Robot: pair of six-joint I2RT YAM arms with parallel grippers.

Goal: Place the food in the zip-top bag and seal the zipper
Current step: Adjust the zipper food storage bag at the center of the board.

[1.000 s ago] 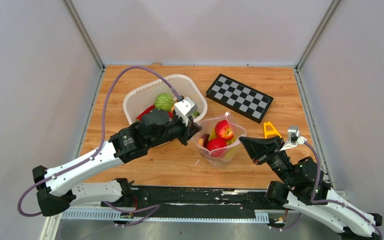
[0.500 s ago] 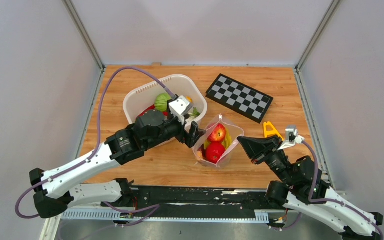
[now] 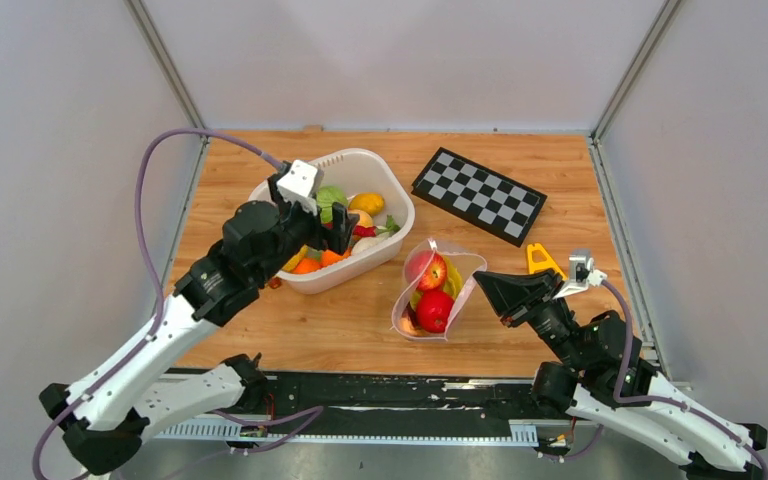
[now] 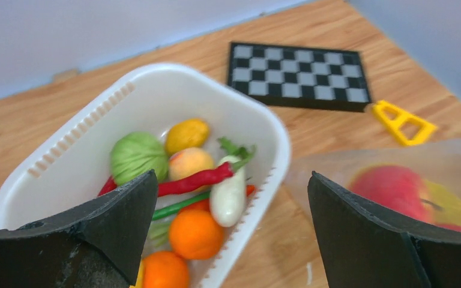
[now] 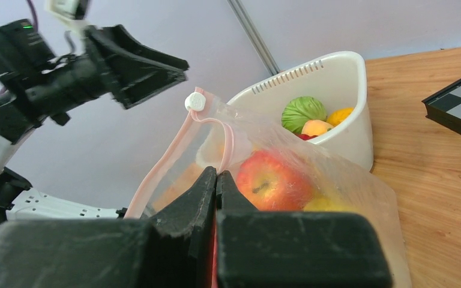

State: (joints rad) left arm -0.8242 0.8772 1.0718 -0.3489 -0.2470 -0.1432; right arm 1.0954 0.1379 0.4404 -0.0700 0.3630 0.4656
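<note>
The clear zip-top bag [image 3: 457,268] stands on the table, mouth up, with a red-yellow apple [image 5: 273,179] and a red fruit [image 3: 434,309] inside. My right gripper [image 5: 216,172] is shut on the bag's right rim at the pink zipper [image 5: 162,159], whose white slider [image 5: 195,101] sticks up. My left gripper [image 4: 233,175] hangs open and holds nothing above the near right part of the white basket [image 4: 174,75]. In the basket lie more food: a green cabbage [image 4: 135,156], a red chilli [image 4: 195,179], oranges [image 4: 195,233] and a white vegetable [image 4: 228,195].
A checkerboard [image 3: 478,195] lies at the back right of the wooden table. A yellow toy [image 3: 540,260] sits just behind my right gripper [image 3: 480,282]. The basket [image 3: 380,165] stands left of the bag, a small gap apart. Grey walls close in three sides.
My left gripper has opened, let go of the bag's left rim and swung back left over the basket. The bag's mouth has narrowed and tipped. The right arm has stayed put.
</note>
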